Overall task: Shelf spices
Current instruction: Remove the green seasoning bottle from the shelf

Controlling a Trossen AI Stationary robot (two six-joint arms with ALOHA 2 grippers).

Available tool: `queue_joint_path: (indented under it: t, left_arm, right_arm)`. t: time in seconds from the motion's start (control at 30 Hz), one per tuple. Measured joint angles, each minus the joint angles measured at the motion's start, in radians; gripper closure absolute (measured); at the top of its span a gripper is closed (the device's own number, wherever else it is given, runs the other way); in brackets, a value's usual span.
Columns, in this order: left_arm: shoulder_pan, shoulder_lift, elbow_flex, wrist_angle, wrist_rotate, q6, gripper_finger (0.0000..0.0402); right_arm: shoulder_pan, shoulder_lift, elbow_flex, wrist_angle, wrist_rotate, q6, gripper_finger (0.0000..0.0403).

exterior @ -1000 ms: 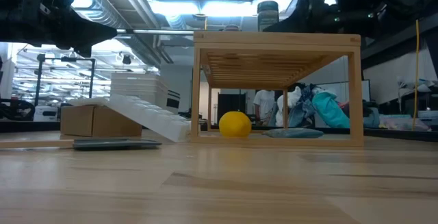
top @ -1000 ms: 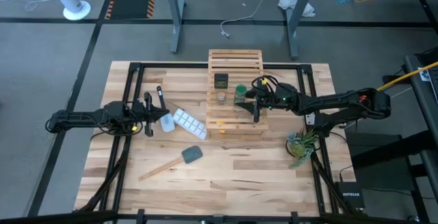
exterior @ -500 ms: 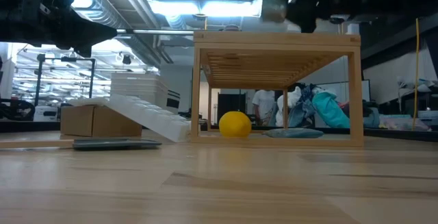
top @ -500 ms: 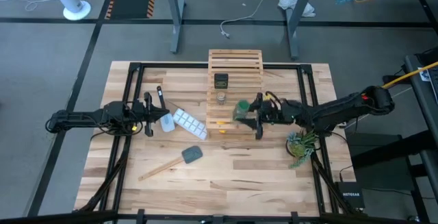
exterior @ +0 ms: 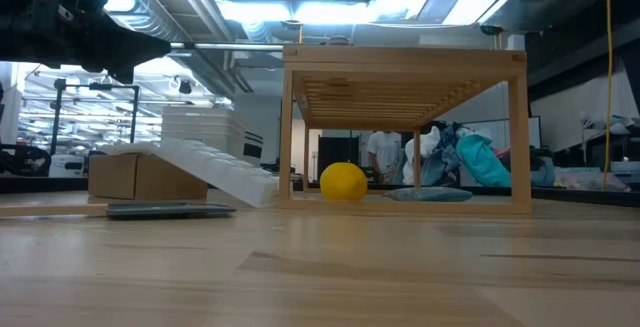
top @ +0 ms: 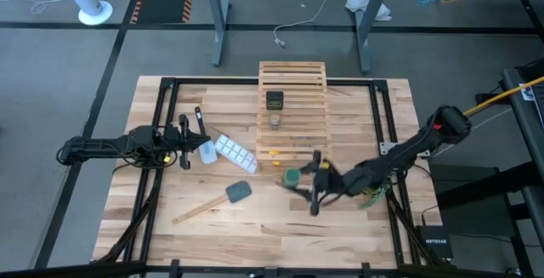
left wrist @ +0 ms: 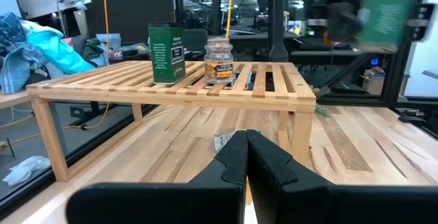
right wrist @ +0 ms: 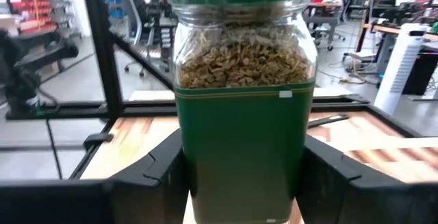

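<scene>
green jar (top: 291, 177) off shelf (top: 293, 116), claw-held

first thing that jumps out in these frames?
The right gripper holding the green jar off the shelf, over the table in front of it. Two jars stand on the shelf: a dark boxy jar and a small clear jar. The left gripper waits at the table's left, fingers shut.

shelf (top: 292, 99) at the table's far middle, two jars on top.
boxy jar (top: 274, 100) sits behind the small clear jar (top: 274, 121); the third jar (top: 291, 177) hangs off the shelf's near edge, in the right gripper (top: 299, 181); ice-cube tray (top: 234, 152) lies left of the shelf.
</scene>
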Motion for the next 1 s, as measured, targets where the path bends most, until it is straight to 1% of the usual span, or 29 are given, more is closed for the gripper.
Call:
queue_joint_path:
  t: [0.13, 0.3, 0.43, 0.57, 0.7, 1.0]
  left_arm:
    - [0.000, 0.001, 0.000, 0.000, 0.000, -0.003, 0.0402]
    - [0.000, 0.001, 0.000, 0.000, 0.000, -0.003, 0.0402]
    - [0.000, 0.001, 0.000, 0.000, 0.001, -0.003, 0.0402]
    - [0.000, 0.001, 0.000, 0.000, 0.001, 0.001, 0.0402]
    - [0.000, 0.001, 0.000, 0.000, 0.001, -0.002, 0.0402]
    - [0.000, 0.001, 0.000, 0.000, 0.000, -0.002, 0.0402]
  right_arm:
    - [0.031, 0.139, 0.095, 0.004, 0.031, 0.004, 0.0201]
    - [0.031, 0.303, 0.208, 0.003, 0.030, 0.035, 0.0201]
    - [0.022, 0.424, 0.285, 0.005, 0.014, 0.082, 0.0201]
    - [0.021, 0.533, 0.350, 0.029, -0.003, 0.087, 0.0201]
    - [0.016, 0.609, 0.396, 0.069, -0.011, 0.092, 0.0201]
    - [0.014, 0.714, 0.432, 0.142, -0.030, 0.092, 0.0201]
